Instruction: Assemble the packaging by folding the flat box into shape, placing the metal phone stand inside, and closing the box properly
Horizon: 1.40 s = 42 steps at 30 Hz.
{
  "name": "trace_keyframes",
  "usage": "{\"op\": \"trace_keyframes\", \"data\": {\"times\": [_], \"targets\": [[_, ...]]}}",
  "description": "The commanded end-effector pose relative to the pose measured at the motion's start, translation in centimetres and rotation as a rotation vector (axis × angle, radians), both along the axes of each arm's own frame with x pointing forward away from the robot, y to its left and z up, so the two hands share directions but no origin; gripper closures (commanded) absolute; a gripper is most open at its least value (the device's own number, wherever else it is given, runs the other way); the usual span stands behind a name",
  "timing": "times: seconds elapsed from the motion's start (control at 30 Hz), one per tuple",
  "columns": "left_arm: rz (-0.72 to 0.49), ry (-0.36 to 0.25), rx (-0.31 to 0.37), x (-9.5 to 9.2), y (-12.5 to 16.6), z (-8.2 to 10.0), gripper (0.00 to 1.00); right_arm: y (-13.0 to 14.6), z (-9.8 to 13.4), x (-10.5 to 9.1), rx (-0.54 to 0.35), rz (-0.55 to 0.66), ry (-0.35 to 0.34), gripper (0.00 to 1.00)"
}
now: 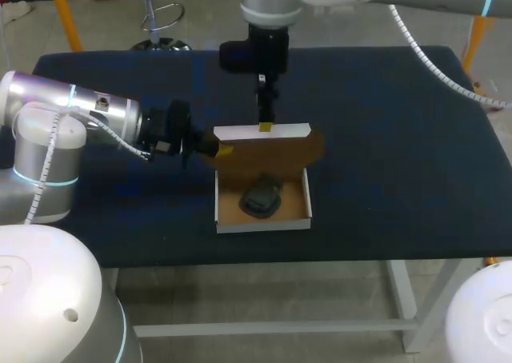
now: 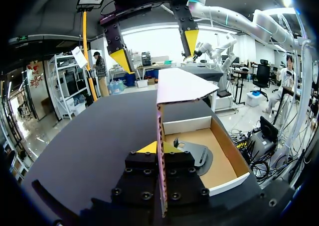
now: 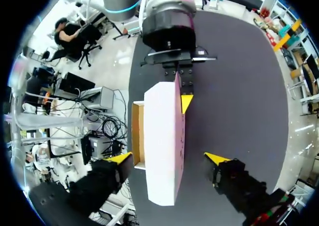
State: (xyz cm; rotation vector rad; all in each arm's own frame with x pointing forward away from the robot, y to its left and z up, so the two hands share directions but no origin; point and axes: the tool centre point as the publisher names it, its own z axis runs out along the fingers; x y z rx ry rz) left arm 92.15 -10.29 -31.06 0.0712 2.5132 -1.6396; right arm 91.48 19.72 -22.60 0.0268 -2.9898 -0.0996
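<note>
The cardboard box (image 1: 263,221) lies open mid-table, white outside and brown inside. The dark metal phone stand (image 1: 262,197) rests inside it, also seen past the left fingers (image 2: 195,154). The lid (image 1: 272,149) stands upright at the box's far side, its white flap (image 1: 262,131) bent over on top. My left gripper (image 1: 220,149) is shut on the lid's left edge (image 2: 160,136), which runs between its fingers (image 2: 160,149). My right gripper (image 3: 168,159) hangs above the flap (image 3: 162,136), open wide, its yellow tips standing clear on either side of it.
The black tabletop (image 1: 384,139) stretches to the right and left of the box. The right arm's black wrist (image 1: 254,55) hangs over the far middle of the table. The table's front edge lies just in front of the box.
</note>
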Motion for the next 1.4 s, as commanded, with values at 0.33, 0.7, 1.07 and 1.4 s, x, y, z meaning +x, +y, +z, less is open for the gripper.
{"op": "trace_keyframes", "data": {"times": [0.33, 0.7, 1.07, 1.4], "targets": [[-0.001, -0.001, 0.0, 0.0, 0.0, 0.0, 1.0, -3.0, 2.6, -0.1, -0.067, -0.391, -0.078, 0.0], [-0.001, -0.001, 0.0, 0.0, 0.0, 0.0, 1.0, -3.2, 3.0, -0.4, -0.078, -0.41, -0.124, 0.0], [-0.001, -0.018, 0.003, -0.1, 0.0, -0.1, 1.0, -3.2, 3.0, -0.4, -0.078, -0.41, -0.124, 0.0], [-0.02, -0.109, 0.002, -0.3, 0.0, -0.4, 1.0, -3.9, 3.2, -0.4, -0.082, -0.509, -0.081, 0.0]]}}
